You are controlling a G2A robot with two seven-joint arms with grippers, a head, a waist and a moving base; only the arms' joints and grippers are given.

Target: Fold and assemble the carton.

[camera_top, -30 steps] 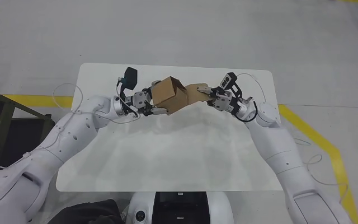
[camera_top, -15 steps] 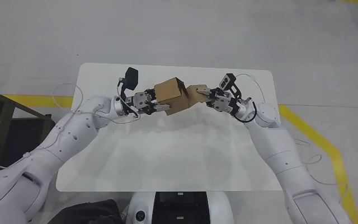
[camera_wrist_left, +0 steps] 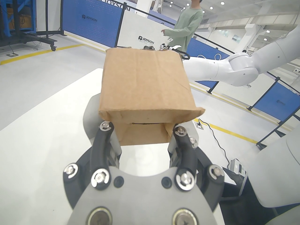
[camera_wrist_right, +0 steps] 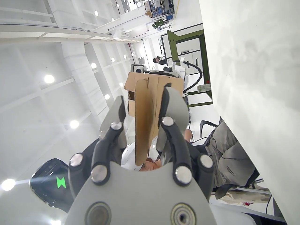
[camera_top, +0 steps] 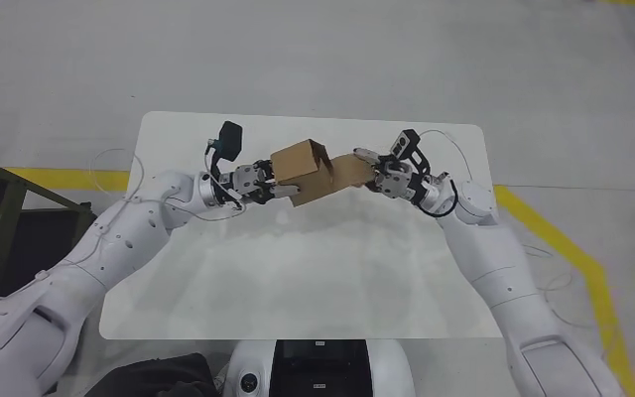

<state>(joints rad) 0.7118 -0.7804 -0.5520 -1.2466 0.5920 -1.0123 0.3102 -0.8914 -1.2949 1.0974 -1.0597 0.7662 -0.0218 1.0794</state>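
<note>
Left gripper (camera_wrist_left: 142, 131) on creased brown carton (camera_wrist_left: 143, 83), one flap outstretched.

Top view looks down on the table (camera_top: 298, 288); both wrist views closely face the carton (camera_top: 303, 171) from opposite ends.
</note>
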